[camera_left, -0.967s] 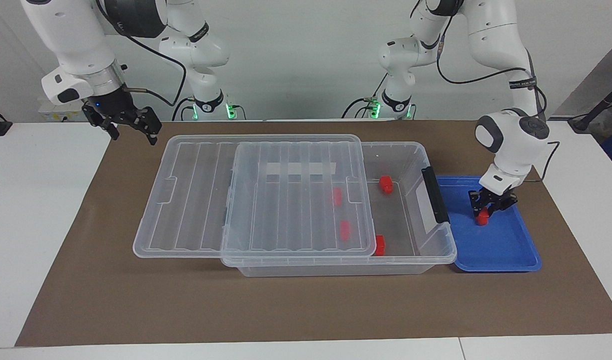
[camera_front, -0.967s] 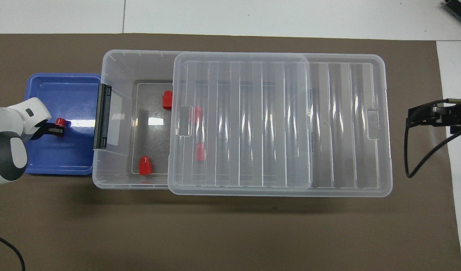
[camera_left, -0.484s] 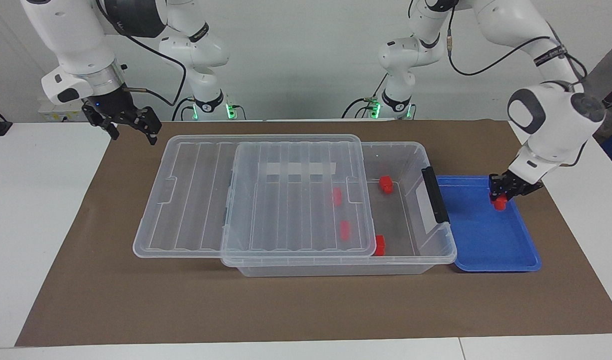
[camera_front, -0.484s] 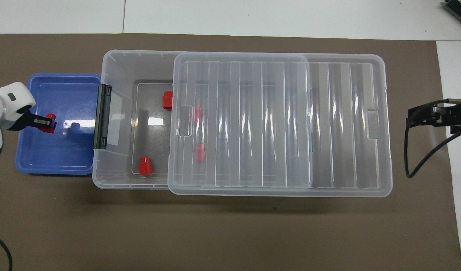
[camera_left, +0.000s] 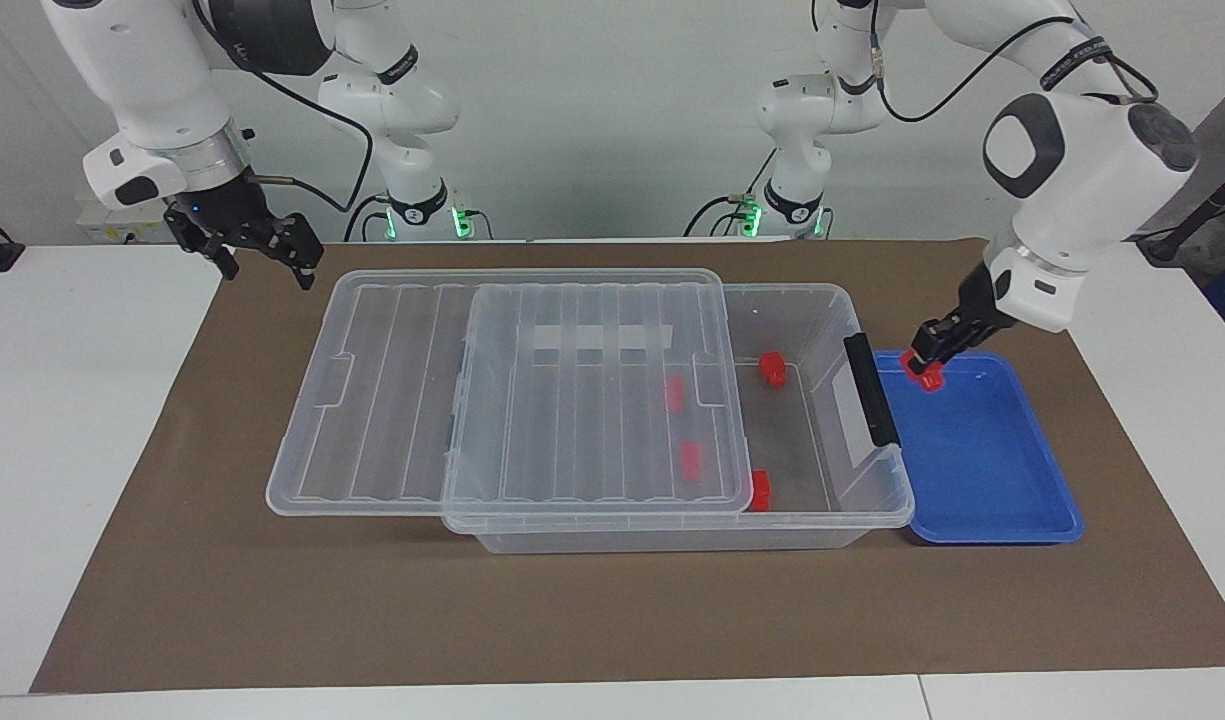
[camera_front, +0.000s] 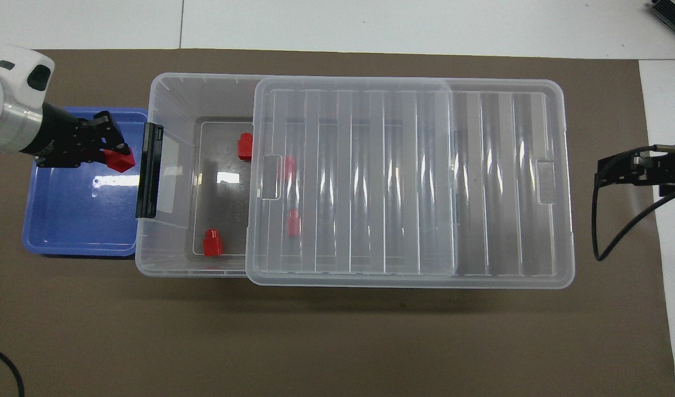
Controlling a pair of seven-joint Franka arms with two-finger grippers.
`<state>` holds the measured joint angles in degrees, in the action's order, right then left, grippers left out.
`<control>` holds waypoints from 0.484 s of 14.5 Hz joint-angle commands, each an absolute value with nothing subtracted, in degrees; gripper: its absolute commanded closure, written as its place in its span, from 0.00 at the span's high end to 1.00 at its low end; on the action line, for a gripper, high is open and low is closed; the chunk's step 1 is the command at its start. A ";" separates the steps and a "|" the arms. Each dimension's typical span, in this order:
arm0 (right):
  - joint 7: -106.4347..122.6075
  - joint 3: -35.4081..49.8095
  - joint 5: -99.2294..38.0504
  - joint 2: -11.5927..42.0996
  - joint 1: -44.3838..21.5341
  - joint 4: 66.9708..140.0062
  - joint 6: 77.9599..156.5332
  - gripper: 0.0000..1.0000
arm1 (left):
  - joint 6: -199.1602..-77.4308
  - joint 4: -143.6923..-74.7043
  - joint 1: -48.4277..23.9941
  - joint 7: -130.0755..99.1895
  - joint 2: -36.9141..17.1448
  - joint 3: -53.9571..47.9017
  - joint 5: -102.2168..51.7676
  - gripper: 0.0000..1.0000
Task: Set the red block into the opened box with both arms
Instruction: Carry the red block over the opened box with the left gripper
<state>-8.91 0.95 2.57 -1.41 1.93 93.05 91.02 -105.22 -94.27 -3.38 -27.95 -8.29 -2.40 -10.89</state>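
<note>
The left claw (camera_left: 929, 362) was clenched on the red block (camera_left: 925, 372), held in the air over the blue tray (camera_left: 982, 470) just beside the box (camera_left: 822, 310). The lid (camera_left: 592, 400) lay slid partway off, with four more blocks (camera_left: 771, 367) inside. The right claw (camera_left: 262, 255), released, waited over the tabletop (camera_left: 122, 400).

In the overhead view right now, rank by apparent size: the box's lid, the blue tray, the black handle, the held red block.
1. The lid
2. The blue tray
3. The black handle
4. The red block in the left hand; raised toward the camera, it looks larger, yet smallest.
</note>
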 commanded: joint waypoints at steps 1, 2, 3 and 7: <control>-7.82 0.97 1.05 -2.99 2.64 95.10 91.93 1.00 | -107.49 -94.13 -7.19 -38.30 -8.44 -1.49 -12.39 0.00; -7.82 0.97 1.05 -2.99 2.90 95.27 92.02 1.00 | -108.53 -94.65 -8.16 -40.58 -8.35 -1.49 -12.39 0.00; -7.82 0.97 1.05 -3.16 3.16 95.80 92.20 1.00 | -110.98 -96.22 -9.65 -41.65 -7.83 -1.49 -12.39 0.00; -7.65 0.97 1.05 -4.83 4.13 100.01 95.96 0.94 | -130.65 -110.54 -17.56 -41.22 -5.89 -1.41 -11.60 0.00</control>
<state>-8.91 0.85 2.57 -1.94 2.93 95.20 92.83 -121.25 -101.88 -12.85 -40.39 -8.11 -2.48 -11.09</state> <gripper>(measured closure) 0.009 0.656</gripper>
